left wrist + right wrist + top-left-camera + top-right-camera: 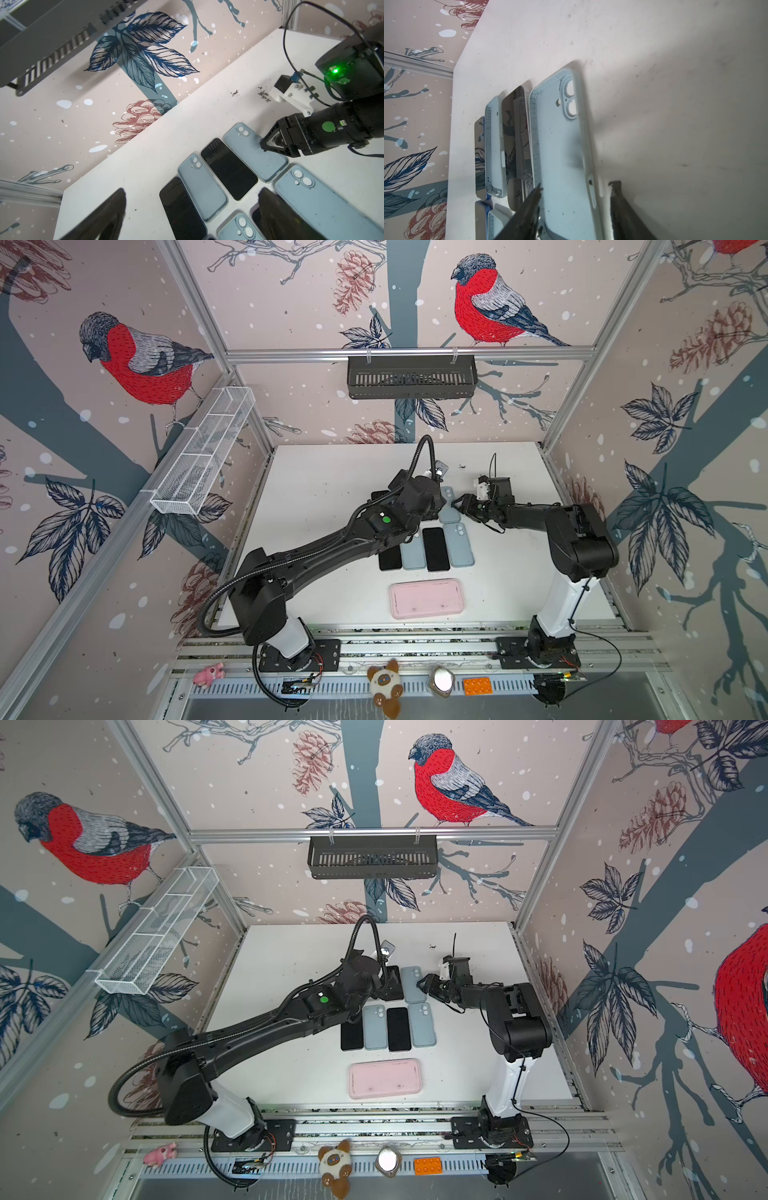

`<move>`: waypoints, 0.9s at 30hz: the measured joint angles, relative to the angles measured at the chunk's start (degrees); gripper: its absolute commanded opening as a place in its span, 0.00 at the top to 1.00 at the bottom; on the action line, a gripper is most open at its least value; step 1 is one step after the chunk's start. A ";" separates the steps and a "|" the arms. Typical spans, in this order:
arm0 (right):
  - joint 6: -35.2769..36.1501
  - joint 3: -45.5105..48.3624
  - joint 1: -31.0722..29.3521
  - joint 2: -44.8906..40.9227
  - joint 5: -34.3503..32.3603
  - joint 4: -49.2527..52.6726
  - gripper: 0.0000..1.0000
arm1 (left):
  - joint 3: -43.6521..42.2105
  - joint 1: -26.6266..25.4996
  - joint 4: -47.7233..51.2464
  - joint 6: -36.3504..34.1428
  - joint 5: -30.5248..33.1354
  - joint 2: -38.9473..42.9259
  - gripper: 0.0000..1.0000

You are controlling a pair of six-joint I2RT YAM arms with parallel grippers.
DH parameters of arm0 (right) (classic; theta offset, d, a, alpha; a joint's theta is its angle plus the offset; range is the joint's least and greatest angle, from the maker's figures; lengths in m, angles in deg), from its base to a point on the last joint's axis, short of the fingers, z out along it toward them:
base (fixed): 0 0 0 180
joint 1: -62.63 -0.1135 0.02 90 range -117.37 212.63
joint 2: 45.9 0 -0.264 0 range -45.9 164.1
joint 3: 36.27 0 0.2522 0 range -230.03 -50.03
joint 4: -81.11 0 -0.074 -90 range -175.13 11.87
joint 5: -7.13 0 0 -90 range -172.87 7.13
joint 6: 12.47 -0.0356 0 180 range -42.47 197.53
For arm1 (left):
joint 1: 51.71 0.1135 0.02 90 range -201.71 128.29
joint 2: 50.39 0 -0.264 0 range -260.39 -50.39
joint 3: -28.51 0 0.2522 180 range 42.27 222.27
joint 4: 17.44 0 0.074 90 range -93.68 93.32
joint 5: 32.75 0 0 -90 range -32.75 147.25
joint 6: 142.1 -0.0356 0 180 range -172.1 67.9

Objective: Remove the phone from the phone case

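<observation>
Several empty light-blue phone cases and black phones lie side by side, screen up, in two rows on the white table (324, 489). My right gripper (576, 188) is open, its jaws straddling the side wall of the far row's end case (562, 149), which lies hollow side up and shows in both top views (448, 508) (412, 986). One finger (536, 193) rests inside the case and the other stands outside it. My left gripper (192, 192) hangs wide open above the far row's case (202, 187) and phone (180, 209), holding nothing. I cannot make out a phone still seated in a case.
The near row (435, 549) lies just in front of both grippers. A pink tray (427, 598) sits toward the table's front edge. A dark wall basket (411, 377) and a white wire basket (203, 452) hang above. Small toys (386, 686) lie on the front rail.
</observation>
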 measured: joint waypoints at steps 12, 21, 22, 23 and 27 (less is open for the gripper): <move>6.43 11.02 -0.46 -25.18 -18.05 0.24 0.00 | -26.03 3.74 -5.14 13.81 6.69 29.57 0.02; 16.00 37.20 -7.13 -56.00 -41.51 -18.36 0.00 | -54.84 27.63 -19.56 19.98 5.70 53.29 0.02; 17.84 40.63 -7.45 -58.47 -43.45 -21.46 0.00 | -57.51 30.56 -21.99 19.87 4.81 53.27 0.02; 19.58 43.69 -7.48 -60.24 -45.20 -24.48 0.00 | -59.80 32.24 -24.79 19.41 4.46 52.52 0.02; 24.76 51.04 -6.67 -62.20 -49.86 -32.57 0.00 | -67.87 34.38 -40.26 13.11 3.37 44.22 0.02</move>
